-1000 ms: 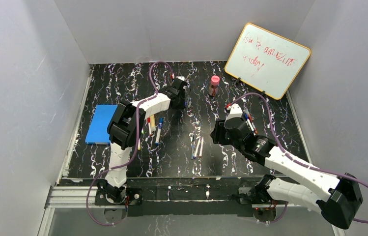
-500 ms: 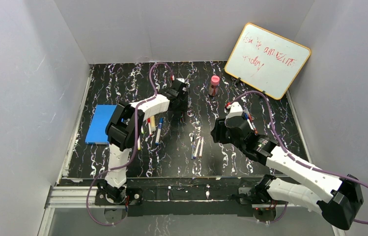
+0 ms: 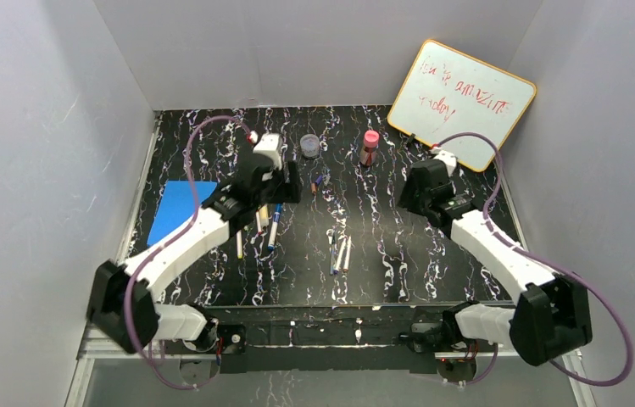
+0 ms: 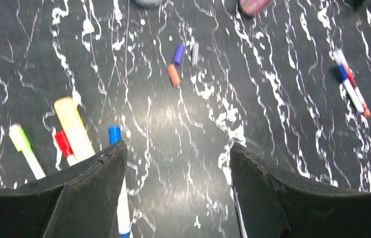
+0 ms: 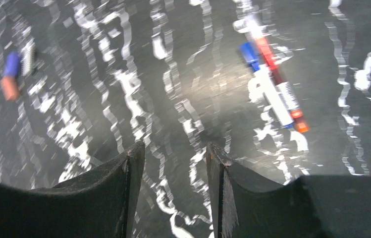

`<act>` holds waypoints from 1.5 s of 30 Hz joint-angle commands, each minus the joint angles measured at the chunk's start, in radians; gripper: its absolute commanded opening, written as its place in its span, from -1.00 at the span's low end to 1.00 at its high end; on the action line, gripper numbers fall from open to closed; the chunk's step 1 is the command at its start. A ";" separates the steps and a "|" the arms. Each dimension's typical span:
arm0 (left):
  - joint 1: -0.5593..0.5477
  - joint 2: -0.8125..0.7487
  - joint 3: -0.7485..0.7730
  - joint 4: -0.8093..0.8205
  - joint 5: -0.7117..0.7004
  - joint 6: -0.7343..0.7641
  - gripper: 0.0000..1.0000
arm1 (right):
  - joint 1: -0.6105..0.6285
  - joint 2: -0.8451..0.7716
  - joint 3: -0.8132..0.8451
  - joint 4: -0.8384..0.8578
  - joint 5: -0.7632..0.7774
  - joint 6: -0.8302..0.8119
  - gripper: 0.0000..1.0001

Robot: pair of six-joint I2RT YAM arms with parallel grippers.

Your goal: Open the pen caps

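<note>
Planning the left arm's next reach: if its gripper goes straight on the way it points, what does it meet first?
The left gripper, open, would probably touch bare table first; farther along that line lies the orange cap. Depth is unclear.

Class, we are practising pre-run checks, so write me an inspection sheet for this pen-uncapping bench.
Surface: black, white-veined marble-look tabletop; no spills seen.
Job's things: blue plastic cap, orange plastic cap and ribbed grey cap lie loose mid-table; slim white-barrelled markers at centre; capped yellow highlighter among pens on the left; white blue-capped marker on the right.
Clutter: flat blue rectangular pad; pink-capped bottle; round clear jar.
Grippers: left claw open, empty; right claw open, empty.
Cables: purple cable looping off each arm; no snag seen.
Surroundings: plain grey walls; yellow-framed whiteboard with red writing, back right.
</note>
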 commanded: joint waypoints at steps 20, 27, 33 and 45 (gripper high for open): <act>-0.012 -0.416 -0.400 0.082 0.066 0.074 0.47 | -0.367 0.338 0.041 0.196 -0.135 -0.120 0.15; -0.014 -0.412 -0.399 0.087 0.080 0.070 0.45 | -0.369 0.388 0.010 0.213 -0.131 -0.113 0.08; -0.015 -0.415 -0.400 0.087 0.076 0.071 0.45 | -0.376 0.420 0.015 0.211 -0.117 -0.108 0.07; -0.017 -0.410 -0.400 0.090 0.081 0.070 0.43 | -0.376 0.452 -0.008 0.196 -0.153 -0.068 -0.07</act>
